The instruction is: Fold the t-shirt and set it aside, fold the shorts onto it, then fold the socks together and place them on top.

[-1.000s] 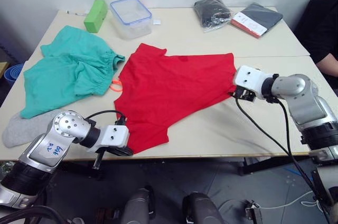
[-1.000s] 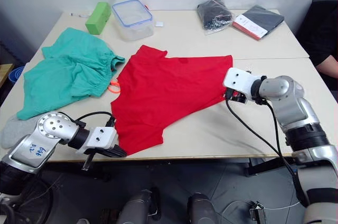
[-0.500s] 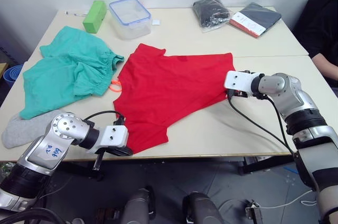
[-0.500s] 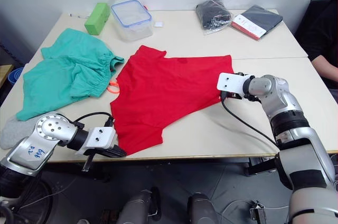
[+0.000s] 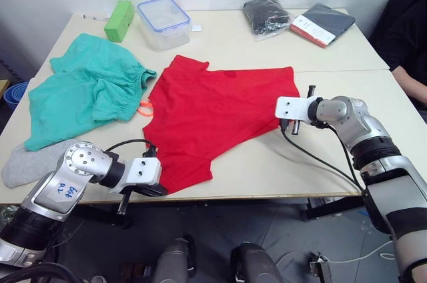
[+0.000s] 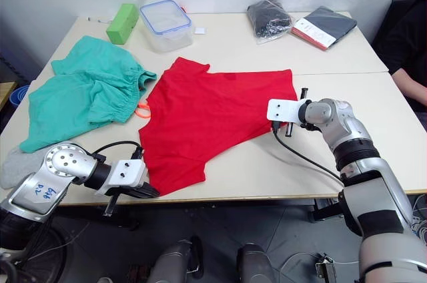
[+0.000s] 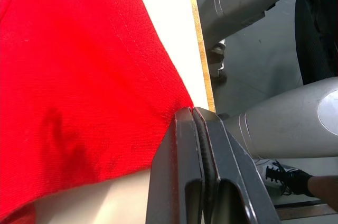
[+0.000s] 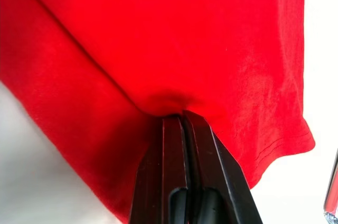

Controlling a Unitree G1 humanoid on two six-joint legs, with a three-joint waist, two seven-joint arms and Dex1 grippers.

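Garments: we count one t-shirt (image 5: 217, 113), one shorts (image 5: 87, 93), and one grey mass of socks (image 5: 30, 163) at the table's (image 5: 320, 156) near left corner.
Left gripper (image 5: 159, 190): we see it pinched flat on the t-shirt's near hem at the table edge.
Right gripper (image 6: 272, 120): we see it clamped on the shirt's right edge.
Change: our right gripper has closed on that edge.
T-shirt: bright red, spread mid-table, rumpled.

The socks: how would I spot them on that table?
Start at the table's near left corner. Beside the teal-green shorts, just toward the table's front edge, lie the socks, a light grey knit bundle, far smaller and paler than the shorts or red t-shirt.
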